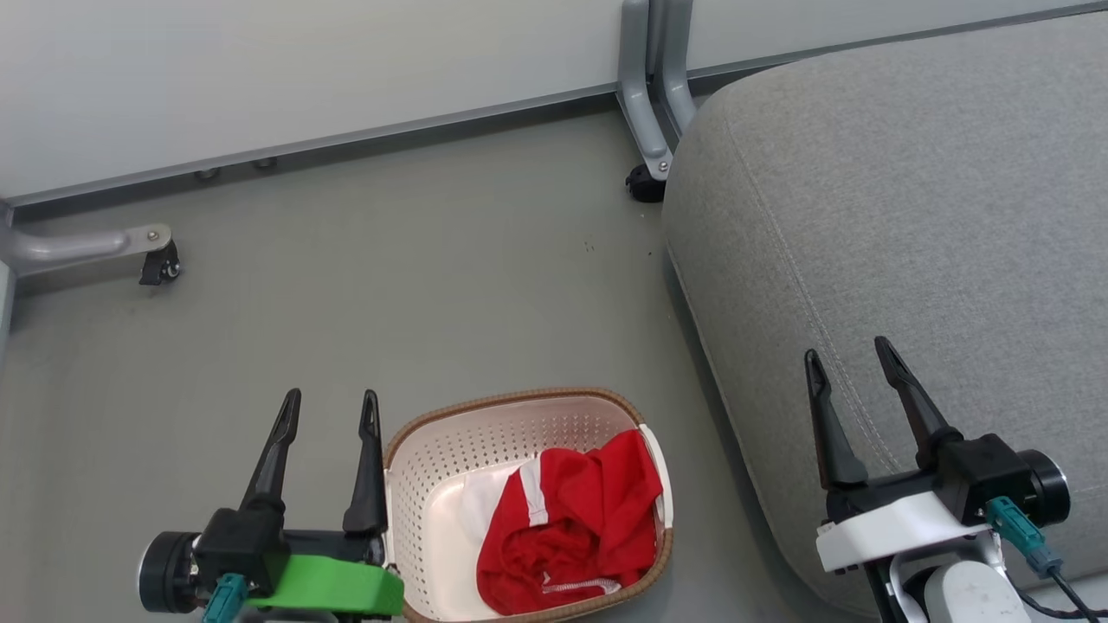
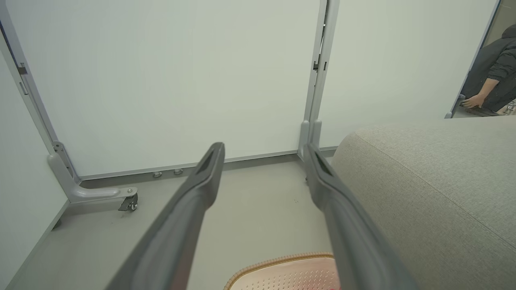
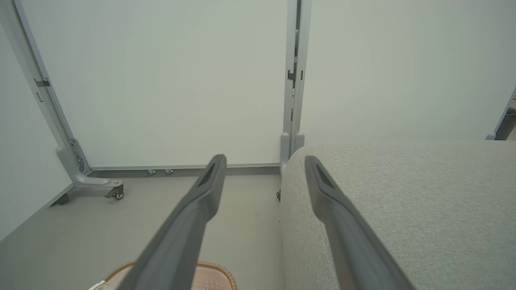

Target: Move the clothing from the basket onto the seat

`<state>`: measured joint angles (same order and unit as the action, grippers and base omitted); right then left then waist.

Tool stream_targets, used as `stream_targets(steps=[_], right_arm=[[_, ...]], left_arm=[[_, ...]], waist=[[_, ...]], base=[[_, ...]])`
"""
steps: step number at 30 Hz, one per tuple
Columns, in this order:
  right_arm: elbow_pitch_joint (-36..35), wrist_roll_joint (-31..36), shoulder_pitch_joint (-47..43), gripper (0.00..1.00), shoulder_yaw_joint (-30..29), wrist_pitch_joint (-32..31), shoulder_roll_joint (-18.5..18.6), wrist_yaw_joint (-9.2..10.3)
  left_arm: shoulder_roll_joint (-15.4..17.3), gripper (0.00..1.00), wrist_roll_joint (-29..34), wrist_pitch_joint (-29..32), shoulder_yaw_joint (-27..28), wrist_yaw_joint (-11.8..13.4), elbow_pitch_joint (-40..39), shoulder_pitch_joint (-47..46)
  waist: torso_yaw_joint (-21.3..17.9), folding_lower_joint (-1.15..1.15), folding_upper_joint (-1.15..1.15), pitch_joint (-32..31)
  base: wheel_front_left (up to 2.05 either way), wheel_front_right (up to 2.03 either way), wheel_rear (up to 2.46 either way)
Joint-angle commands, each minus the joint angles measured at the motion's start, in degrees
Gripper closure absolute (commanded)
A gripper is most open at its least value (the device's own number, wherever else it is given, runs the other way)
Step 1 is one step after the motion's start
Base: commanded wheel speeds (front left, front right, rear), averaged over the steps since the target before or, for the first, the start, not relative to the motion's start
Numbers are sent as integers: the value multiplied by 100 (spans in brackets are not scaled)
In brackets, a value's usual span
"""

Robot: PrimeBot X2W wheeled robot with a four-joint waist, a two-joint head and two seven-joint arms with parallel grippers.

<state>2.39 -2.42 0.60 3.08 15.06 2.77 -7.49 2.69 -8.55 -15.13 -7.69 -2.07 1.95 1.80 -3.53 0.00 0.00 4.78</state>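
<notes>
**Both grippers parted and empty; clothing in the basket**

You see the left gripper with its two dark fingers spread apart and nothing between them, poised above the grey floor. Just beside its right finger stands the cream perforated basket with a brown woven-look rim; whether finger and basket touch cannot be told. The red clothing, with white panels, lies bunched inside the basket, toward the side farther from the left gripper, with one red fold up against that rim. The right gripper is likewise spread and empty. Its fingers lie over the edge of the light-grey seat, and the basket sits on the floor to its left. Beyond both pairs of fingertips stand white partition panels on grey legs with casters. In the left wrist view, a person in a dark top shows past the panel edge, far up and right of the fingers.
</notes>
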Motion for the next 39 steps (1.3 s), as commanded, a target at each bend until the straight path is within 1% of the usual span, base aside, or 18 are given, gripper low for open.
stream_targets(steps=[1, 5, 11, 18, 24, 31, 34, 38, 39], right_arm=[[-32, -14, 90, 0, -18, 18, 20, 0], [-108, -19, 256, 0, -61, 18, 20, 0], [-231, -43, 703, 0, -164, 18, 19, 0], [-401, -89, 1353, 0, -244, 18, 18, 0], [-588, -195, 1840, 0, -328, 19, 18, 0], [-980, -377, 2259, 0, -315, 18, 15, 0], [-1115, -433, 2363, 0, -397, 18, 15, 0], [-1252, -571, 2423, 0, -539, 18, 15, 0], [-1284, -591, 2444, 0, -546, 18, 12, 0]], left_arm=[[37, 0, 49, -3, -27, 11, 12, -104], [36, 0, 2, -3, -108, 16, 115, -315], [35, 0, 13, -4, -291, -67, 373, -776], [36, 0, 372, -3, -716, -309, 1142, -1602], [37, 0, 457, -2, -1179, -498, 2131, -2321], [88, 0, 373, -4, -1606, -544, 3709, -3221], [80, 0, 300, -3, -1955, -547, 4400, -3695], [115, 0, 531, -3, -2528, -548, 4931, -4297], [114, 0, 558, -3, -2600, -548, 5014, -4390]], waist=[[28, 0, 0, 151], [57, 0, 0, 480], [59, 0, 0, 1122], [-60, 0, 0, 1985], [-260, 0, 0, 2649], [-569, 0, 0, 3362], [-650, 0, 0, 3673], [-718, 0, 0, 4015], [-729, 0, 0, 4086]], base=[[0, 0, 0], [0, 0, 0], [0, 0, 0], [0, 0, 0], [0, 0, 0], [0, 0, 0], [0, 0, 0], [0, 0, 0], [0, 0, 0]])
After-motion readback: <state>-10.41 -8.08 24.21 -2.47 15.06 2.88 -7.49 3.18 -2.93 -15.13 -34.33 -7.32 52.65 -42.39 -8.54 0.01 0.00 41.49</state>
